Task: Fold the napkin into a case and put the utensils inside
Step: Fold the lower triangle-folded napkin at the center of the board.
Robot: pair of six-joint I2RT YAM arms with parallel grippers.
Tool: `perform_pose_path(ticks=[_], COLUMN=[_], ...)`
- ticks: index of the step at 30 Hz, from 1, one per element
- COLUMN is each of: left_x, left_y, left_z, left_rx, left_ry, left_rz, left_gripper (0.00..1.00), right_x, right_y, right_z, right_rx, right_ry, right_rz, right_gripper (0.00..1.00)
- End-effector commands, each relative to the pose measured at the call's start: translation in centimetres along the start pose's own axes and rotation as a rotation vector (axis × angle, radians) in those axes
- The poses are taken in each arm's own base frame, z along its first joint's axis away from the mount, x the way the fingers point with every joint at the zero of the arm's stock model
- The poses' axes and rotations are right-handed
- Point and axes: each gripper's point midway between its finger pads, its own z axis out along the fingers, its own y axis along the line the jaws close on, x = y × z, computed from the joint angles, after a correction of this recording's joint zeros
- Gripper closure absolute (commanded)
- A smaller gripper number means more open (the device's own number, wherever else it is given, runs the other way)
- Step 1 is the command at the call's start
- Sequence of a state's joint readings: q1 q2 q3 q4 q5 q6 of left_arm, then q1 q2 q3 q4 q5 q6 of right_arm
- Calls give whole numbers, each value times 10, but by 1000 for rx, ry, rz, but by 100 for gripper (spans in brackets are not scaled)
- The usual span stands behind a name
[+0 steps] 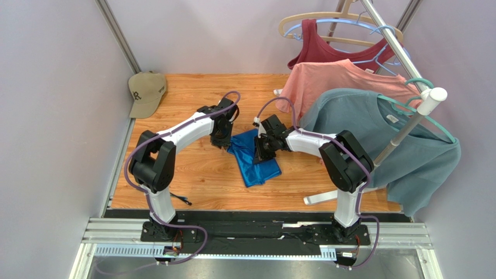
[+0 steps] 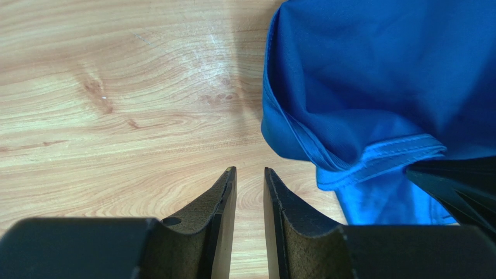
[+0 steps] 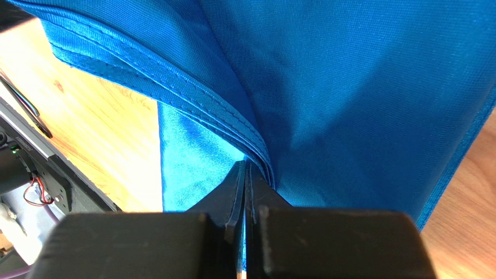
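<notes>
The napkin (image 1: 254, 160) lies crumpled and partly folded on the wooden table (image 1: 192, 168), between my two wrists. My right gripper (image 3: 245, 165) is clamped on its stitched hem, with several layers pinched together. My left gripper (image 2: 249, 171) stands slightly parted and empty over bare wood, just beside the cloth's nearest fold. I judge this shiny fabric light, limp and slippery. Its layers will likely slide apart, so I'd take hold at the thicker hemmed corner, not the smooth middle.

Glossy, smooth woven cloth in the napkin (image 3: 349, 87), hems stitched; matt grained wood on the table (image 2: 116, 116); bare metal rail (image 1: 262, 235) along its near edge.
</notes>
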State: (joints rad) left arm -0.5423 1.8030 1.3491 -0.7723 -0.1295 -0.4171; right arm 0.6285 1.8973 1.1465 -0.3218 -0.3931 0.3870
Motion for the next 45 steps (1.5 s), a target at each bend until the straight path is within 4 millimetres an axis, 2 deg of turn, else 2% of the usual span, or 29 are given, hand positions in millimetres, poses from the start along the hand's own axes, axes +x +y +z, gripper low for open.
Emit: perform_pose_path(ticks=[1,7,10,24,26,30,32,35,38,40,44,45], left_x=[-12,-22,-22,-44,-51,-59,-61,-64,-68,-70,-77,-80], left_y=[-6,-18,-22,-31,-34,-43,-46,-50,-55,-60,-68,-70], left_z=[-3,2,12,19,17,16,17,18,19,19,18,18], left_rx=[21,69,70,93,113,151,166,181,205,225,261,265], left_ry=[-34,-52,-29,-120,-151,-177,-182,-191,-198,-201,-205,-208], left_rz=[11,-1,-6,-89,-107,-117,-126,-140,-156,-164,-192,-198], left_gripper=[67,67,67,96,100,100,100,100,100,100,100,100], right_x=[-13,-16,-15,-24,-27,-42,-57,-78,-95,-100,-120,-121], right_y=[3,5,6,17,19,28,31,23,5,-15,-21,-25], right_z=[2,1,0,-3,-5,-16,-28,-45,-56,-57,-50,-43], right_rx=[-13,-22,-24,-60,-65,-92,-99,-34,64,132,139,139], right_ry=[-23,-28,-26,-34,-43,-71,-112,-172,-209,-213,-239,-225], right_rz=[-21,-21,-20,-12,-8,1,14,6,0,14,-16,-18], right_gripper=[100,100,100,100,100,100,100,99,99,99,100,100])
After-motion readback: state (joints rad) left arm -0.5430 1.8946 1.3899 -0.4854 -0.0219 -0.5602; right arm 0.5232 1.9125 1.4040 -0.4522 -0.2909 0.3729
